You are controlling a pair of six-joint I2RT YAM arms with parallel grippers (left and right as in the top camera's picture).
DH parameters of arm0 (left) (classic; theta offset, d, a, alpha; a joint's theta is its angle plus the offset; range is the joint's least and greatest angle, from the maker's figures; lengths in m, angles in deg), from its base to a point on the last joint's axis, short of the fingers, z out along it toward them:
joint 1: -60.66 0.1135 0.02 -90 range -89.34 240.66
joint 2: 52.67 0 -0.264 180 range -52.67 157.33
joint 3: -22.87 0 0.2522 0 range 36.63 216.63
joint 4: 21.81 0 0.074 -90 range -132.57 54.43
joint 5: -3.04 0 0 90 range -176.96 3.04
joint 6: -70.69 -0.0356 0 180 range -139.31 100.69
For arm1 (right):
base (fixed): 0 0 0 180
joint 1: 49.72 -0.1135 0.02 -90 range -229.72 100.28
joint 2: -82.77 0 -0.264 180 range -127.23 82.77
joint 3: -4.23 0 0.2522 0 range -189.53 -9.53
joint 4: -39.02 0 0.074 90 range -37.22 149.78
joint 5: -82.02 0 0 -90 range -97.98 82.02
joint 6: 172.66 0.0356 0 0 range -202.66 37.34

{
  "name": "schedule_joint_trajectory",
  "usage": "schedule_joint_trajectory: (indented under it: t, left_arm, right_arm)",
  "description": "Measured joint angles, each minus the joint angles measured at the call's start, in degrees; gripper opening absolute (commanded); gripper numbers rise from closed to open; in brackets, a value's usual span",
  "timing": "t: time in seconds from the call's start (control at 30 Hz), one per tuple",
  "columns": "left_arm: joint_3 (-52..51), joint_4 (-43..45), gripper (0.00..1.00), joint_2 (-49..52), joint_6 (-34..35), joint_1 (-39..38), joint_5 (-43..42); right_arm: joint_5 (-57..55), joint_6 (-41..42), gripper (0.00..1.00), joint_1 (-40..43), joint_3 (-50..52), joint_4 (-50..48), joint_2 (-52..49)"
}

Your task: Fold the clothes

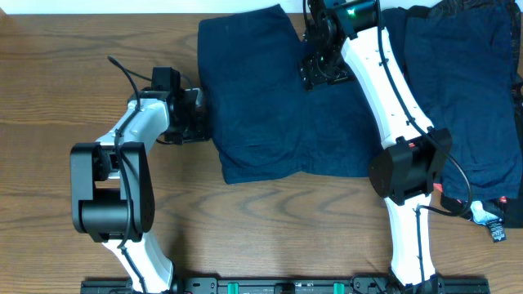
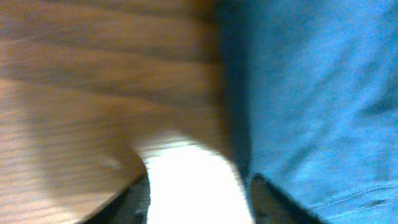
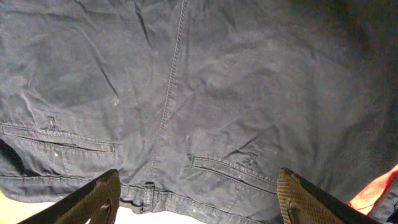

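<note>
Clothes (image 1: 270, 122) lie in two lots on the wooden table (image 1: 57, 49): one pair of navy shorts (image 1: 245, 73), spread flat in the middle, and one darker heap (image 1: 466, 90) off to the side, where I cannot count the pieces. Two arms are at work. The right gripper (image 3: 199, 180) hangs over the shorts with its two fingers (image 3: 93, 199) spread wide and nothing pinched between them. The waistband lies directly below the gap, the centre seam runs away from the fingers, and the two back pockets (image 3: 227, 171) sit one near each fingertip. One coral-red piece (image 3: 376, 190) peeks out just outside one of those fingers. The left gripper (image 1: 194, 114) sits low at the side edge of the shorts. Its wrist view is blurred, showing two dark fingertips apart, a bright patch of table between them with the blue cloth just beside it.
</note>
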Motion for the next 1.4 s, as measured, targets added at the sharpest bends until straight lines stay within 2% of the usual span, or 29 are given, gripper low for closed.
schedule_joint_trajectory:
  t: [0.27, 0.67, 0.87, 1.07, 1.1, 1.17, 1.2, 1.4]
  left_arm:
    - [0.0, 4.5, 0.64, 0.0, 0.1, 0.0, -7.4]
    - [0.0, 6.7, 0.61, 0.2, 0.1, -2.1, -8.8]
    - [0.0, 7.1, 0.50, 1.6, 0.2, -4.0, -6.7]
    - [0.0, 7.0, 0.34, 1.6, 0.8, -4.0, -3.7]
    - [0.0, 7.0, 0.29, 1.6, 0.9, -4.0, -3.1]
    - [0.0, 7.0, 0.08, 1.6, 0.9, -4.0, -1.7]
    - [0.0, 6.9, 0.05, 1.6, 0.8, -4.0, -0.3]
    - [0.3, 6.4, 0.06, 1.8, 4.0, -4.2, 4.5]
  right_arm:
    - [0.0, 0.0, 0.79, 0.0, 0.0, 0.2, 0.0]
    - [0.0, 0.0, 0.79, 0.0, 0.0, 0.3, 0.0]
    - [0.0, 0.0, 0.79, 0.0, 0.0, 0.9, 0.0]
    - [0.0, 0.0, 0.78, 0.0, 0.0, 0.9, 0.0]
    - [0.0, 0.0, 0.79, 0.0, 0.0, 0.9, 0.0]
    - [0.0, 0.0, 0.79, 0.0, 0.0, 0.8, 0.0]
    - [0.0, 0.0, 0.78, 0.0, 0.0, 0.8, 0.0]
    - [0.0, 0.0, 0.77, 0.0, 0.0, 0.7, 0.0]
